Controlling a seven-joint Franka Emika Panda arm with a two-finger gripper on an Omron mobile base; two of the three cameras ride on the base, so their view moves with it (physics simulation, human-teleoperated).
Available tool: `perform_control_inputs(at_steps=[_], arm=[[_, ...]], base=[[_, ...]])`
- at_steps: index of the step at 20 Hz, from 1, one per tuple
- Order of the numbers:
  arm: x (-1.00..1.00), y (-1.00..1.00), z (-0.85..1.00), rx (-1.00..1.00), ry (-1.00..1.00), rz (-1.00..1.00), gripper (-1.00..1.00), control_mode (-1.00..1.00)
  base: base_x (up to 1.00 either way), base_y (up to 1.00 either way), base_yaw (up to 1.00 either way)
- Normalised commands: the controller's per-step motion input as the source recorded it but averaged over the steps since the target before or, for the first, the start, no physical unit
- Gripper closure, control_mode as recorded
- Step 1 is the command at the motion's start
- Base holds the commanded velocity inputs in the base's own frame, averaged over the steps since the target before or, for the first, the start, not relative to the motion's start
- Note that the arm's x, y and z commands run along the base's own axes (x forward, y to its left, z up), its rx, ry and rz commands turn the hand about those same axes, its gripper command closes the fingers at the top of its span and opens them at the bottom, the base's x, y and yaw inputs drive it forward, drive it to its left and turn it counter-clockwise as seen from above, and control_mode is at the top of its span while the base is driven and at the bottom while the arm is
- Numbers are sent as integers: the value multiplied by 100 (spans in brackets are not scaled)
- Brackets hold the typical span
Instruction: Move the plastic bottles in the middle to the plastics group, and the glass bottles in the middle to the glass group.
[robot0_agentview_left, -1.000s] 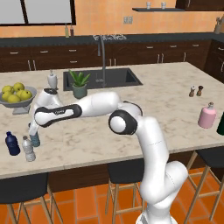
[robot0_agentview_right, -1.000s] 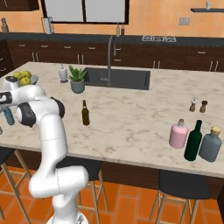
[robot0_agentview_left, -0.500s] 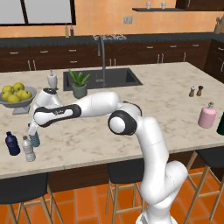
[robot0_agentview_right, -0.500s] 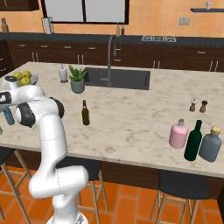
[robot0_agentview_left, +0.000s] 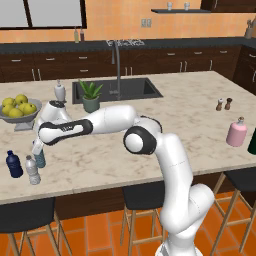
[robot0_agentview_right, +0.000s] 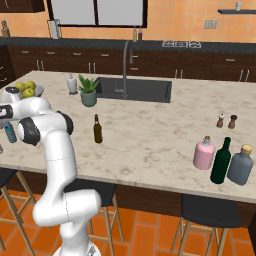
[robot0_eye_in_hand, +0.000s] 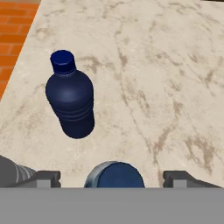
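Marble desk (robot0_agentview_left: 200, 125), lower left of frame | claw (robot0_eye_in_hand: 113, 177) spread wide, straddling teal bottle (robot0_agentview_left: 39, 157), gripping nothing | bottle upright beside navy bottle (robot0_eye_in_hand: 70, 100), directly beneath claw | next move looks like straight lift-off.

Crowded left corner, open middle

Navy bottle (robot0_eye_in_hand: 70, 99), clear bottle (robot0_agentview_left: 33, 170) and teal bottle (robot0_agentview_left: 39, 157) cluster near the counter (robot0_agentview_left: 190, 130) edge, fruit bowl (robot0_agentview_left: 17, 108) behind them; the marble between the brown bottle (robot0_agentview_right: 98, 129) and pink bottle (robot0_agentview_right: 203, 153) lies free.
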Motion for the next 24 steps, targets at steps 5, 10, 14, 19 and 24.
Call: perform_control_inputs(at_steps=[5,10,14,19,24], arm=[[0,0,32,0,-2,0,-100,-100],[0,0,99,0,0,0,-100,-100],[-6,-38,61,0,2,-5,-100,-100],[-8,-75,22,-3,4,-21,-100,-100],[-1,-100,15,0,3,-32,-100,-100]], base=[[0,0,0],[0,0,0],[0,0,0],[0,0,0],[0,0,0]])
